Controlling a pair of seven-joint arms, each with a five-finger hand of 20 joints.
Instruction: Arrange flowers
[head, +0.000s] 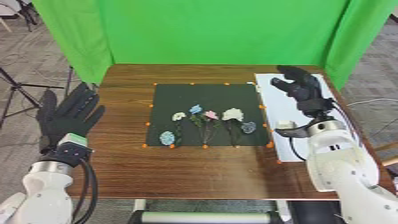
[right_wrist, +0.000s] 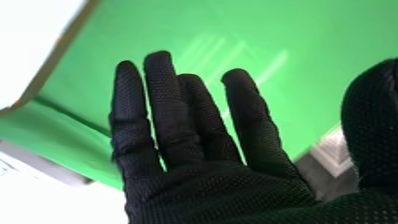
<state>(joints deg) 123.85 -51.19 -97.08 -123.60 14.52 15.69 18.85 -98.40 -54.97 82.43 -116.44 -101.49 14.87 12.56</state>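
In the head view my left hand (head: 67, 117) is open beyond the table's left edge, fingers straight. My right hand (head: 304, 89) is over the white sheet at the right, fingers relaxed and holding nothing; the right wrist view shows the same hand (right_wrist: 213, 185) open. Several flowers lie on the dark green mat: a white one (head: 233, 114), a pink one (head: 211, 115), a blue one (head: 195, 108), a smaller cream one (head: 179, 116), a light blue one (head: 167, 138) and a grey-blue one (head: 249, 127). A small whitish object (head: 285, 124) sits beside my right wrist.
The dark mat (head: 209, 95) has orange dots around its edges. A white sheet (head: 281, 110) lies along the right side of the brown table (head: 195, 175). Green cloth (head: 222, 32) hangs behind the table.
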